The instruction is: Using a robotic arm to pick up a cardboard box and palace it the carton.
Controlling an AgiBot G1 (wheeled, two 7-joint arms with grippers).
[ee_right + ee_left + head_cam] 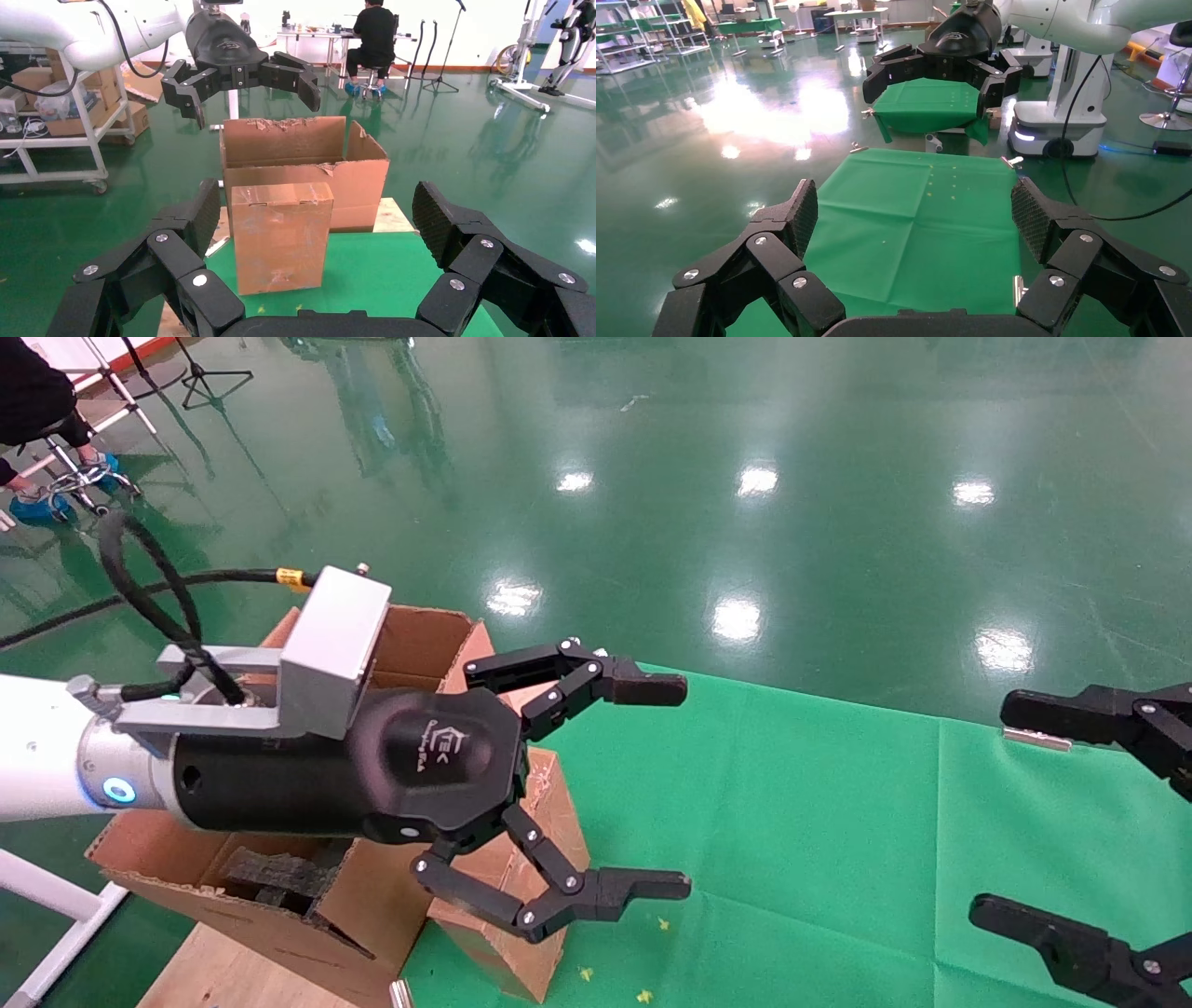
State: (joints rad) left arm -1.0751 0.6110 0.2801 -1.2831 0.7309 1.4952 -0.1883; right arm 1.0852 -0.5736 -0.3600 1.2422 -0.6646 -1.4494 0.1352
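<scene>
Presently, the right gripper [313,239] is seen spread wide and empty at the near right of the green cloth [838,822]. Beyond it, the cardboard box [281,235] stands upright on the cloth, against the carton [302,165]. The left gripper [596,784] hangs released and empty above both. The pick is judged not yet begun; descent and closure on the box are required next

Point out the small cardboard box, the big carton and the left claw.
cardboard box [281,235]: right wrist view, its taped front face.
carton [284,142]: right wrist view, its inner back wall.
left claw [652,784]: head view, midway between its open fingertips.
</scene>
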